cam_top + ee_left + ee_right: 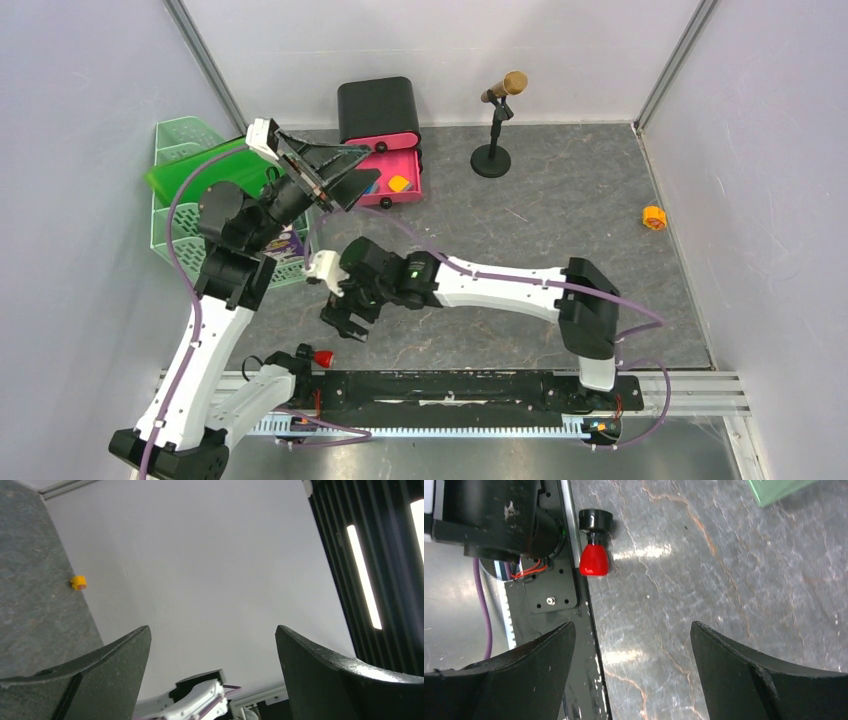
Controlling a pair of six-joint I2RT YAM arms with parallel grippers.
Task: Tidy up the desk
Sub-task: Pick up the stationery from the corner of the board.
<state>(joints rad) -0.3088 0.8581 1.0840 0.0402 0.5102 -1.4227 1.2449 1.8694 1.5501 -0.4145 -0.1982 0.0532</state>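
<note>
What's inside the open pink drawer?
An orange piece and a bit of something blue lie in the pink drawer. The left gripper hangs in front of its left side, so anything else in there is hidden.

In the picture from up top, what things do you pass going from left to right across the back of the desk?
mint-green tray → black box with pink drawer → microphone on its stand → small orange object
</note>
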